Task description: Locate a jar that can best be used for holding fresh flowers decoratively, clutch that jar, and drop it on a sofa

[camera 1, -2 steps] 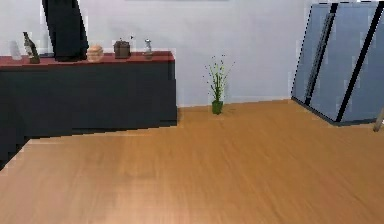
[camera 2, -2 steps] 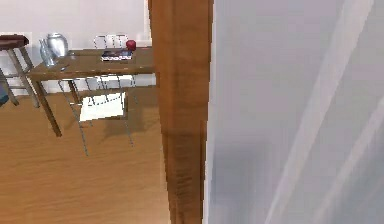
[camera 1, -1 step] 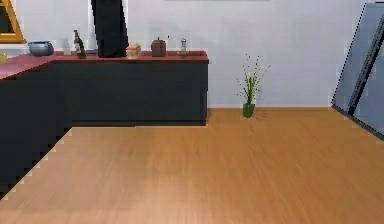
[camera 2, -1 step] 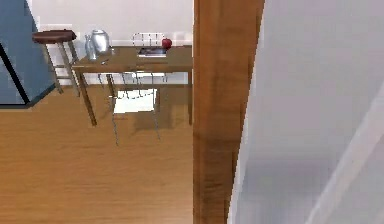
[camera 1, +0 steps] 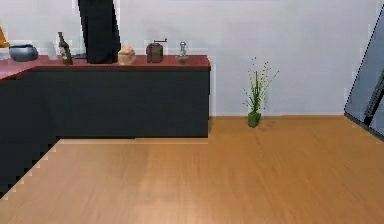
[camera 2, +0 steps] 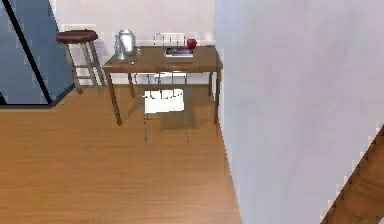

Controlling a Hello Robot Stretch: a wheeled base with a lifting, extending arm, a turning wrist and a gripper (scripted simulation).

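The robot is facing a counter (camera 1: 105, 63) bearing what may be the jar (camera 1: 22, 52), dark and round, at the forward view's left, probably stiff, slick, breakable, best taken around its body; the pincer's state cannot be told.

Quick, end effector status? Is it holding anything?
End effector: cannot be told from these pictures. The arm side view faces a wooden table and a stool.
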